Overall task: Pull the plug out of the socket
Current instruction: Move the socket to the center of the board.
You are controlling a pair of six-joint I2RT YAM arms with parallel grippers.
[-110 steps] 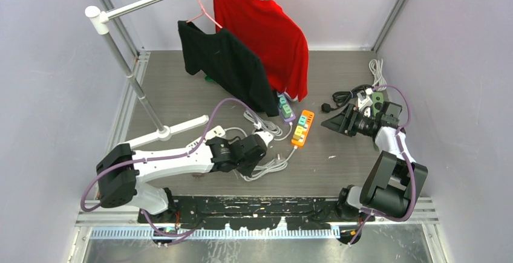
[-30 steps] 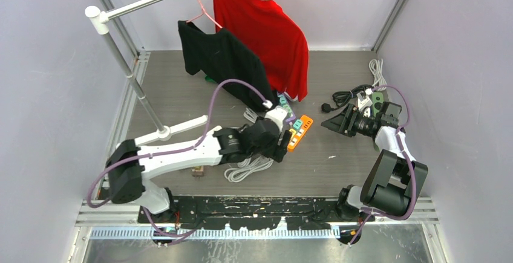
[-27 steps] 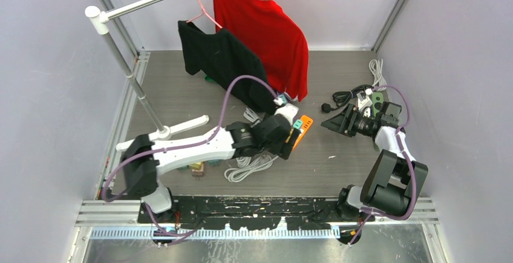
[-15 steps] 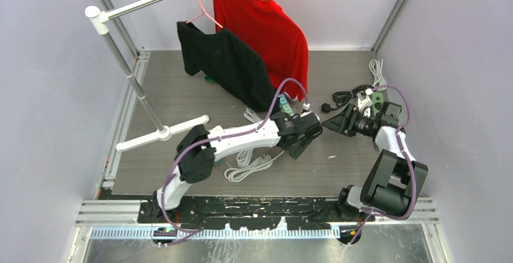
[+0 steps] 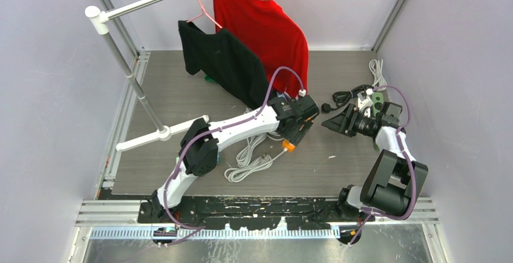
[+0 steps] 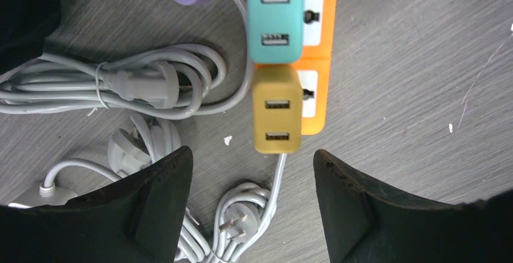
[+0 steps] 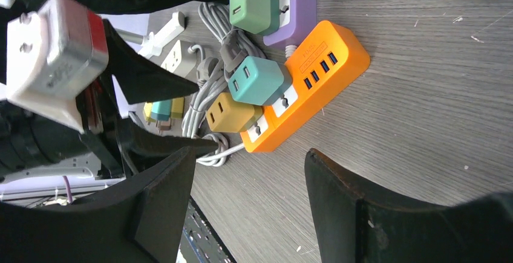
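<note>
Hovering over the surface point(image 6: 411, 94) with the left tool point(image 6: 249, 163) spread wide and holding nothing. Off to that tool's left, a bundled grey cable point(image 6: 121, 84), soft and loose, best kept out of the jaws. Just ahead of the fingertips and roughly centred between them, a mustard plug point(image 6: 276, 109) seated at the near end of the orange socket strip point(image 6: 320, 121). One slot farther ahead and touching it, a teal plug point(image 6: 275, 15) in the same strip.

Judged for handling: a small rigid plastic cube, light, smooth-sided and probably a little slippery, held in only by friction on its prongs. Best taken across two opposite flat sides, low near the strip, then drawn straight out along the prongs without twisting. Likely trouble: a light strip lifting or sliding along with the plug unless pinned.

Farther right, the right tool point(image 7: 249, 154) likewise spread and empty, well short of the strip, with the orange body ahead of its fingertips and open to being pressed down at its plug-free end.
</note>
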